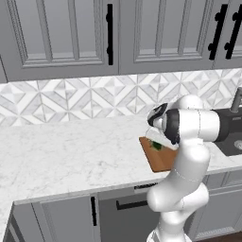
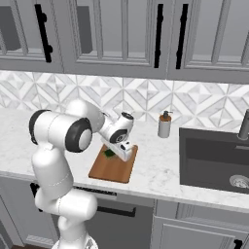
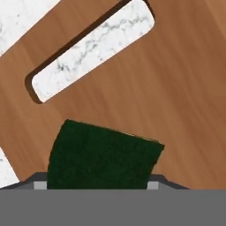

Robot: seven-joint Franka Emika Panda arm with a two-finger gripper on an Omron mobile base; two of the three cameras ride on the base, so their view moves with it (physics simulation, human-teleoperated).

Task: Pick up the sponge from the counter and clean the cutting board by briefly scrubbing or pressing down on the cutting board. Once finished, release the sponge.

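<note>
Over the cutting board [image 2: 113, 168] on the counter [image 1: 61, 156], the gripper [image 2: 122, 151] holds the sponge [image 3: 101, 156] between part-spread fingers (dark green side up), near the board's slot handle [image 3: 92, 48].

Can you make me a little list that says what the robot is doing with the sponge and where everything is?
place: white marble counter in a grey kitchen
cutting board: brown wooden cutting board lying flat on the counter, slot handle at its far end
sponge: dark green sponge over the cutting board, near the slot handle
gripper: gripper pointing down at the board, sponge between its fingers
touching the board: cannot tell
nearby: soap bottle beside a dark sink
</note>
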